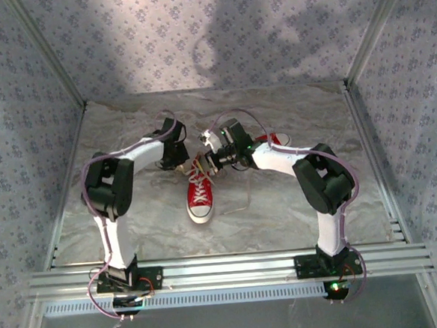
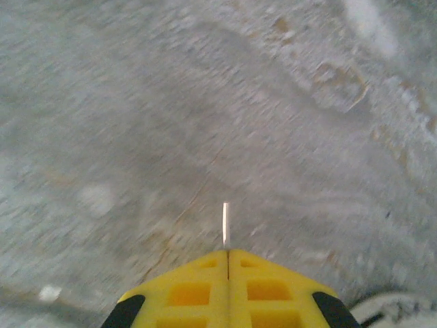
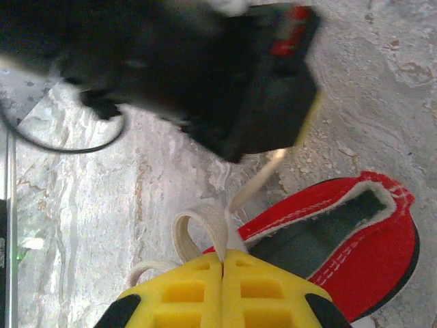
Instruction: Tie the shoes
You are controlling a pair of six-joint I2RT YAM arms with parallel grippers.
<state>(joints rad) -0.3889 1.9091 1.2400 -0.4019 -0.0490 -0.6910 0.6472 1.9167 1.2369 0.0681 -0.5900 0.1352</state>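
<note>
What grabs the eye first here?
A red shoe lies mid-table, toe toward the near edge, with both arms meeting over its laces. The right gripper is shut on a white lace loop. The left gripper pinches a thin lace strand.

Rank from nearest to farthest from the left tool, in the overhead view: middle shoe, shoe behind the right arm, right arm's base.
1. Middle shoe, central, right by the left tool.
2. Shoe behind the right arm, farther right.
3. Right arm's base, near right edge.
</note>
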